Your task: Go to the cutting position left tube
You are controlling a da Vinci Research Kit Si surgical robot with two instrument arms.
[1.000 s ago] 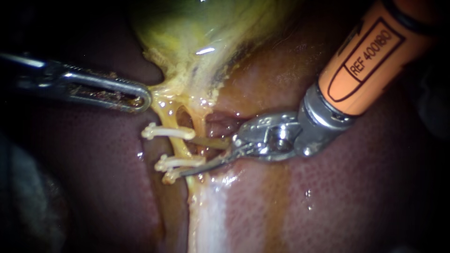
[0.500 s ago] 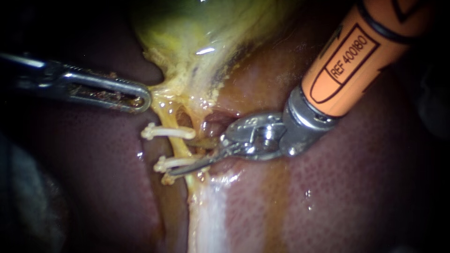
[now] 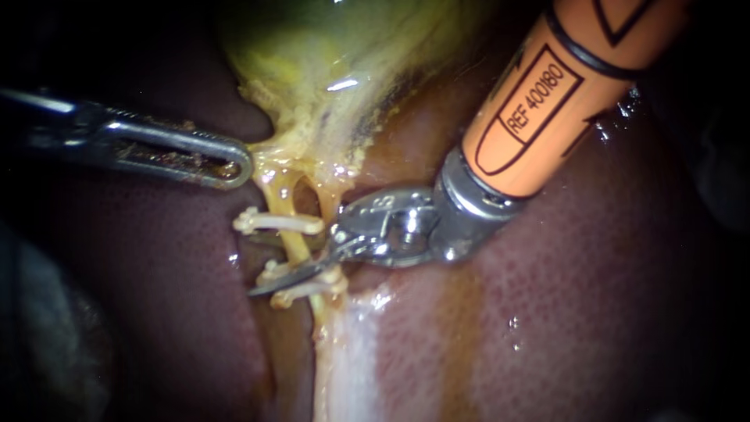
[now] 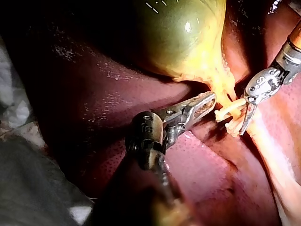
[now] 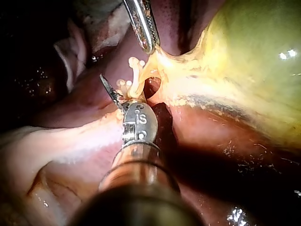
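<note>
- left instrument (image 3: 234,162), grey steel, enters from the frame's left edge: claw pinching the yellow tissue fringe (image 3: 273,152) under the greenish gallbladder (image 3: 336,47) at upper centre.
- right instrument (image 3: 281,266), orange-sleeved, enters from the upper right: thin bladed claw spread, the lower blade lying across the pale yellow left tube (image 3: 295,248).
- the left tube sits left of centre over the dark red liver (image 3: 156,312), between white plastic clips (image 3: 277,223) above and below.

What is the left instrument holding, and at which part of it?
The left instrument's jaws grip the yellow tissue at its edge, where the gallbladder narrows.
</note>
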